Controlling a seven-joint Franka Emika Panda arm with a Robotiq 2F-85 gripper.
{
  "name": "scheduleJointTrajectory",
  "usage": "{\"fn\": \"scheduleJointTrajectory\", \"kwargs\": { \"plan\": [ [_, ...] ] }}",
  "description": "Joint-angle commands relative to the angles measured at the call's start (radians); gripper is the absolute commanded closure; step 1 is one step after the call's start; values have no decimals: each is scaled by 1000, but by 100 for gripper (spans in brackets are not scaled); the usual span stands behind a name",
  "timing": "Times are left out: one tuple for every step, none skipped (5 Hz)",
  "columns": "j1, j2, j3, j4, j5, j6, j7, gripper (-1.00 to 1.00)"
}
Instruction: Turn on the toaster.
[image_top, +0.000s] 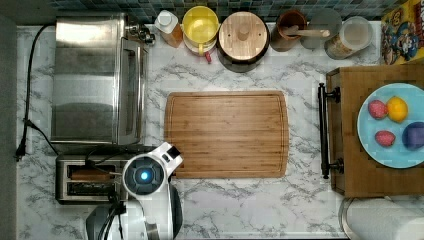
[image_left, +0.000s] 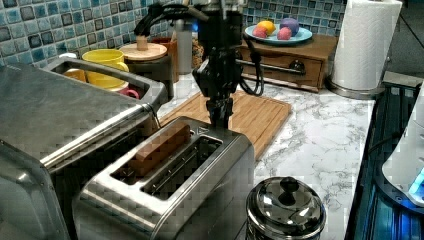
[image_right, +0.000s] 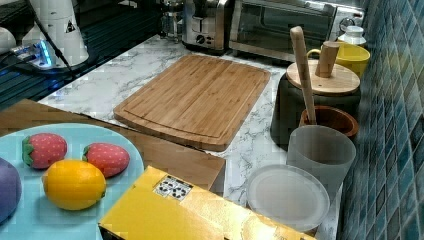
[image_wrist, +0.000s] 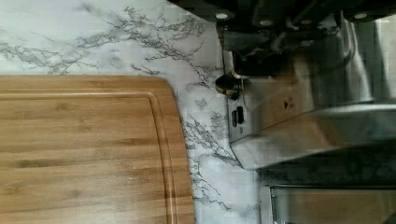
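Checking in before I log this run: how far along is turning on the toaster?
Done: the arm has reached the toaster; in the left view the gripper is at its far end, by the cutting board. In hand: lining up on the lever end, the side seen in the right view. Left: a bread-like slice stands high in one slot, so the lever looks not yet pressed.

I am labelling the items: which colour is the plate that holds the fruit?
Light blue plate, clearest in the top view.
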Motion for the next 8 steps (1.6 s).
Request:
{"fn": "scheduleJointTrajectory", "kwargs": {
  "plan": [
    [-6, 115, -9, -107, 12, 60, 15, 100],
    [-4, 75, -3, -230, 63, 100, -81, 100],
    [-8, 75, 1, -230, 63, 100, -82, 100],
    [-2, 75, -5, -230, 63, 100, -81, 100],
    [-3, 75, -4, -231, 63, 100, -81, 100],
    [-3, 75, -3, -231, 63, 100, -81, 100],
    [-1, 75, -6, -230, 63, 100, -81, 100],
    [-4, 75, -3, -230, 63, 100, -81, 100]
  ]
}}
